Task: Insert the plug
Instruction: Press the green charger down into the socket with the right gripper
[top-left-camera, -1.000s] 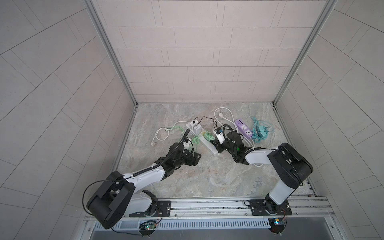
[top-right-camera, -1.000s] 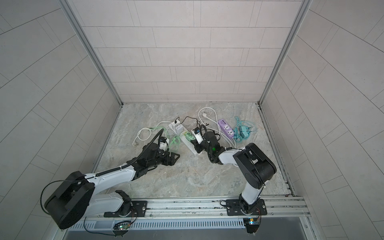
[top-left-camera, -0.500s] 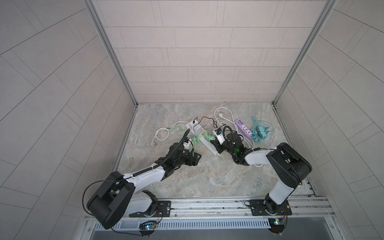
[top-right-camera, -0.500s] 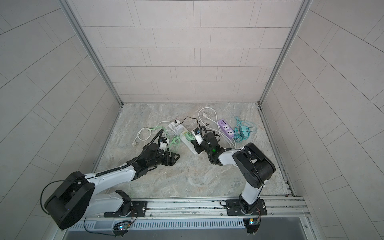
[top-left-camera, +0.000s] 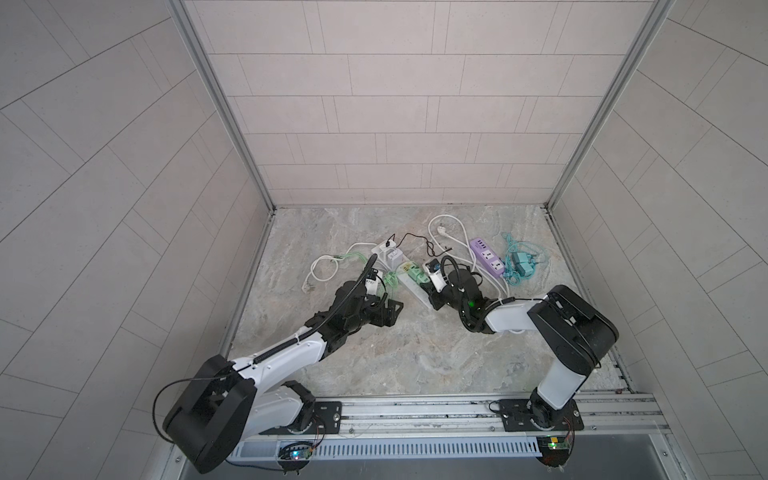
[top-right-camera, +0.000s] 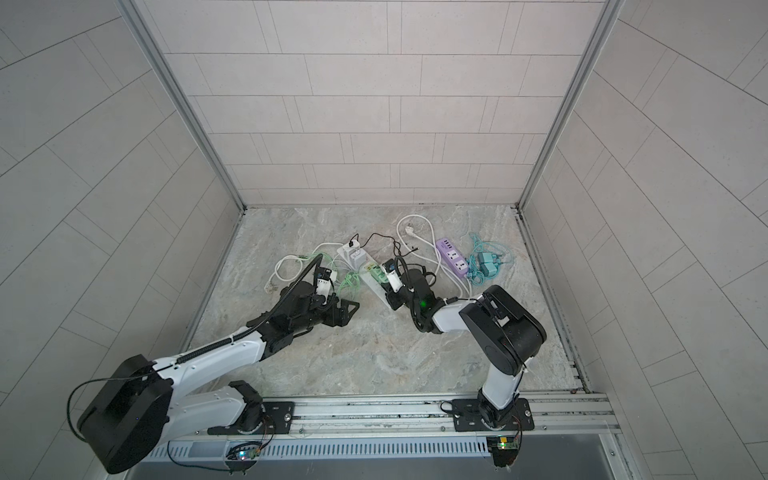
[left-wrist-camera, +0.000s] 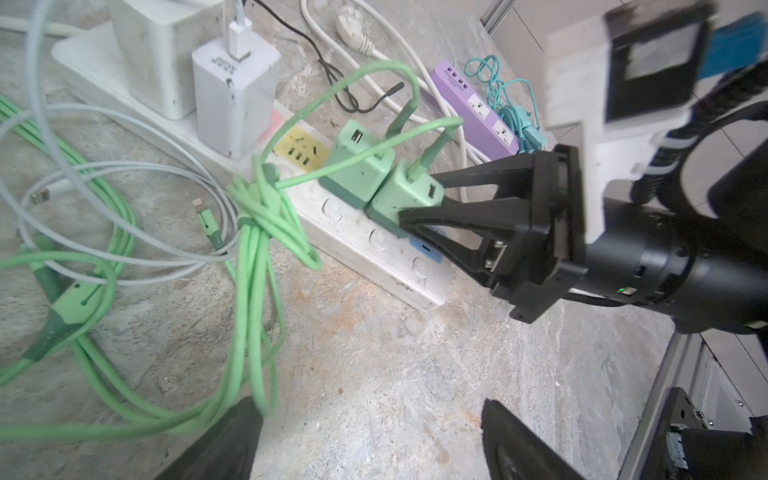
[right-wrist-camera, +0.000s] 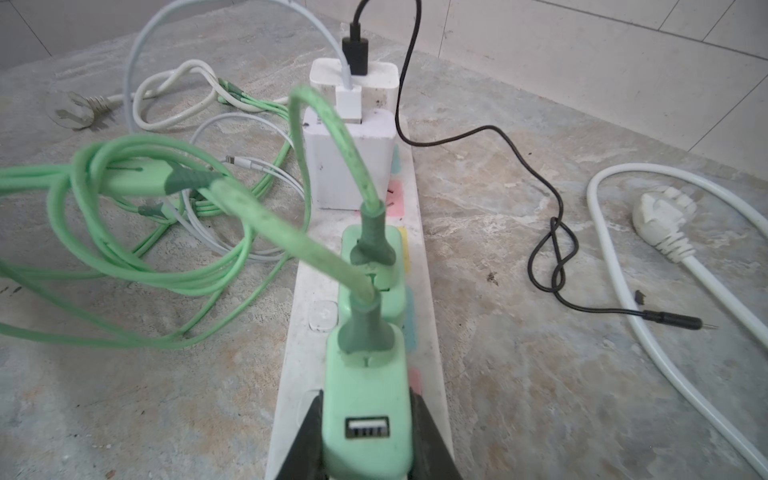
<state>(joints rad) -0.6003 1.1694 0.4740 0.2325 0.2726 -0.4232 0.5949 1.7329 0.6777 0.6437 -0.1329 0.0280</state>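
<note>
Plug, green, sits clamped in right claw atop white power strip; left claw gapes wide

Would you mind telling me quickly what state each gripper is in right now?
Left gripper: open, holding nothing.
Right gripper: closed on the green charger.

green plug prongs: hidden | left pincer: cropped at edge, blurred

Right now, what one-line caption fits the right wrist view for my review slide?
Right hand grips a green charger at the white power strip, beside a second green charger.
</note>
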